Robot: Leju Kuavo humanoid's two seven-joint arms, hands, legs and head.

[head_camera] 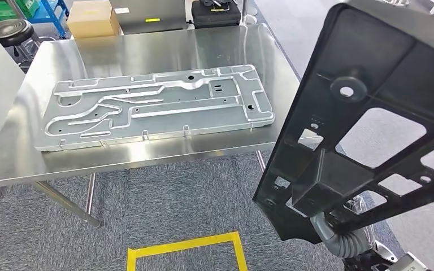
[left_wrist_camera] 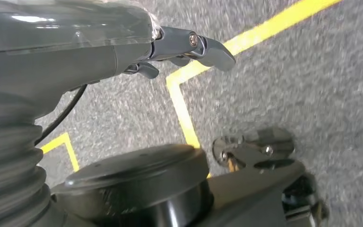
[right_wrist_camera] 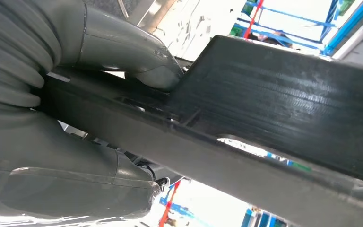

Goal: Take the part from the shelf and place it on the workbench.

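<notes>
Lower right of the head view: right hand (right_wrist_camera: 99, 118) clamped on the low end of the black part (head_camera: 367, 124), thumb over one face and the palm side under the other in the right wrist view, the part raised and leaning up to the upper right corner, off the bench (head_camera: 147, 48). Held by one end only, so probably prone to swing or slip as the arm reaches out; a loose hold could let it pivot and drop to the carpet. Left hand (left_wrist_camera: 189, 47) hanging over the floor and the yellow tape (head_camera: 186, 248), fingers loosely apart, nothing in them, no help with steadying. Farther up, centre left: metal panel (head_camera: 158, 107) covering much of the bench, leaving mainly the near strip and the far edge bare. Likely risks: striking or scraping the panel, catching the bench's right edge, or landing half off it and tipping.
</notes>
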